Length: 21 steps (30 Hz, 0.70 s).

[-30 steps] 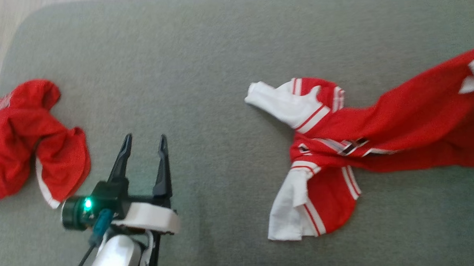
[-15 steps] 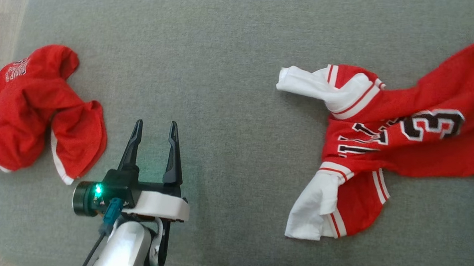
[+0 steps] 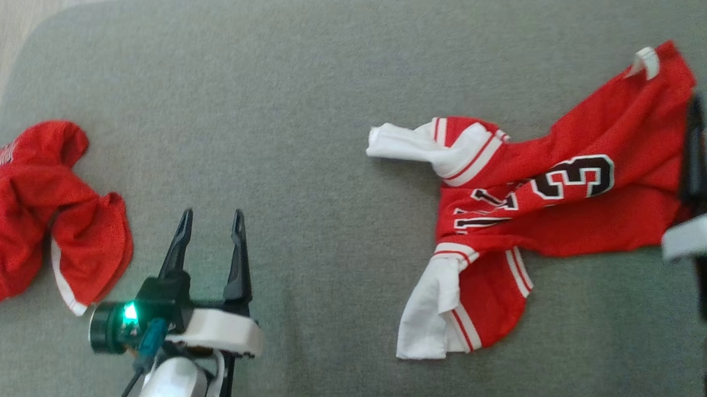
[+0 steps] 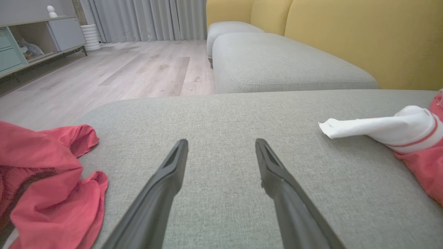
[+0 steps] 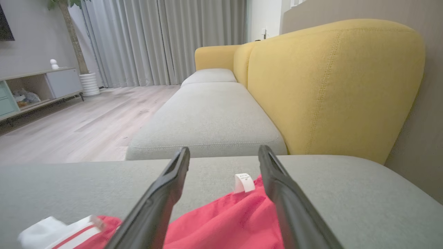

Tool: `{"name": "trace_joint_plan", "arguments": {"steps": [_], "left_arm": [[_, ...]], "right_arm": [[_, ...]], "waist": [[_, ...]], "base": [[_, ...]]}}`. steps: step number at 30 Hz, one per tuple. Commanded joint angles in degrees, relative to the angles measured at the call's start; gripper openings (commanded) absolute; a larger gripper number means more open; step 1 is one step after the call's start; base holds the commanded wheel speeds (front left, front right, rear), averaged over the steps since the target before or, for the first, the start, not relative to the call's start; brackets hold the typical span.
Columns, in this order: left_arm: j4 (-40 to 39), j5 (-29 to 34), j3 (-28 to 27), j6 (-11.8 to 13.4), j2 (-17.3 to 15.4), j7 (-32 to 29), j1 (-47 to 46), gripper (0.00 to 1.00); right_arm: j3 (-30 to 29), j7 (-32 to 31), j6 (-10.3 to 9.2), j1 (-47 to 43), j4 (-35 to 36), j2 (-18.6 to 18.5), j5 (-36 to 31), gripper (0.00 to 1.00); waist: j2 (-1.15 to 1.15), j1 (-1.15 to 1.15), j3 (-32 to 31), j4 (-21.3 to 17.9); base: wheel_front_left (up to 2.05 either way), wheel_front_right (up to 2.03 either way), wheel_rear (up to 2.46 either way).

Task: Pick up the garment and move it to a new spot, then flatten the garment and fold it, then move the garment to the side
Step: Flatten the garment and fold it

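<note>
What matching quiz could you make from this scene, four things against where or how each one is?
Things:
1. jersey
2. plain red garment
3. left gripper
4. right gripper

Place or state:
A. open, over bare cushion
B. open, at the jersey's edge by the white tag
C. crumpled at the cushion's left end
D. lying on the cushion's right part, a black 3 showing

Pairs: 1-D, 2-C, 3-A, 4-B
</note>
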State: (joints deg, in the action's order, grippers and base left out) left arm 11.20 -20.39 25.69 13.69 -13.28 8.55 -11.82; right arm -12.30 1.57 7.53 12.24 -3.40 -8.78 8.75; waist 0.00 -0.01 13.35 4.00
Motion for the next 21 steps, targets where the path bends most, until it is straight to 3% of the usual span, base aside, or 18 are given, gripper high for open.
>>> {"name": "trace_joint_plan", "arguments": {"steps": [1,10,21], "left_arm": [[-2.0,-0.4,-2.6,0.4,-1.7,-0.1,-0.3,1.0],[-4.0,-0.6,-2.6,1.4,-3.4,-2.1,2.3,1.0],[-5.7,-0.7,-2.1,2.3,-4.2,-3.6,3.5,1.0]], "right_arm": [[1.8,0.2,-0.04,-1.0,4.0,0.3,-0.1,1.0],[9.0,-3.7,-0.04,-16.6,18.0,5.2,1.2,1.0],[11.7,-6.0,-0.04,-21.2,21.6,5.9,2.4,1.0]], "waist": [[0.0,0.01,-1.7,-1.5],[0.0,0.01,-4.8,-2.7],[0.0,0.01,-6.3,-2.9]], "base": [[0.0,0.0,0.0],[0.0,0.0,0.0],[0.0,0.0,0.0]]}}
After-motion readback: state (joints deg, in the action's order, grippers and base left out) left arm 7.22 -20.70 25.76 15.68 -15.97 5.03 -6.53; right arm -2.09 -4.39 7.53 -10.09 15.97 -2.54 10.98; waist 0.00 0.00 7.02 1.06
